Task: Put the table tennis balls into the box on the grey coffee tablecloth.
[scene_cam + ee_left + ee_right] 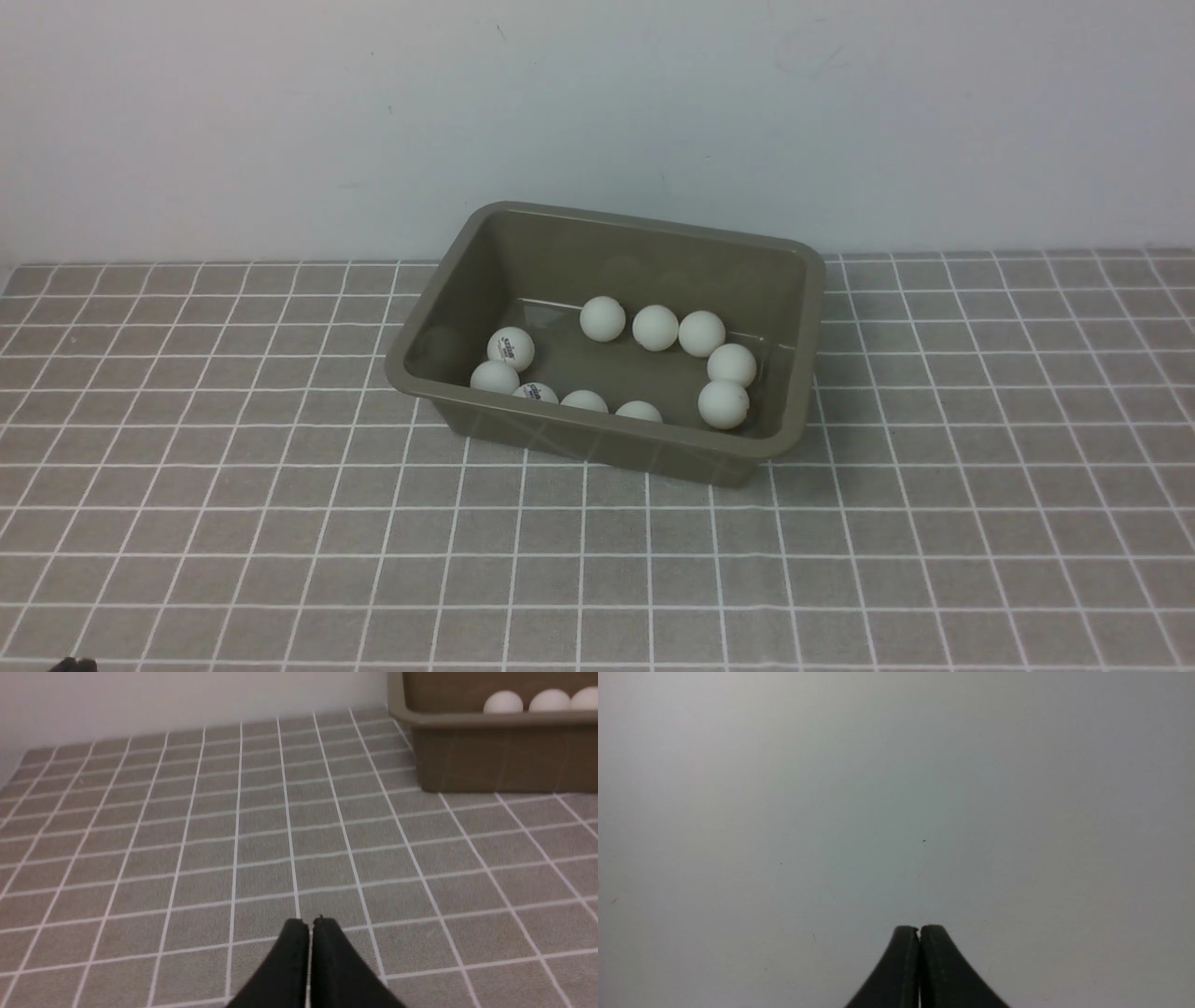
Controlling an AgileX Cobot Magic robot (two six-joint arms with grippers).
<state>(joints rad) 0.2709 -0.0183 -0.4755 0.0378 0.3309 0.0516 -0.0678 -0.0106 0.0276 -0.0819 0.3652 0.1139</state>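
Observation:
The olive-brown box (766,446) stands on the grey coffee tablecloth (280,523) near the back wall. Several white table tennis balls (655,328) lie inside it, along its walls; no ball shows on the cloth. In the left wrist view the box (495,760) is far off to one side with ball tops (503,703) above its rim. My left gripper (311,921) is shut and empty, low over bare cloth, well away from the box. My right gripper (919,928) is shut and empty, facing only the plain wall. Only the tip of my left gripper appears in the front view.
A pale wall (597,112) rises right behind the cloth and the box. A small dark piece (73,665) shows at the front view's lower left corner. Gridded cloth (233,835) stretches between the left gripper and the box.

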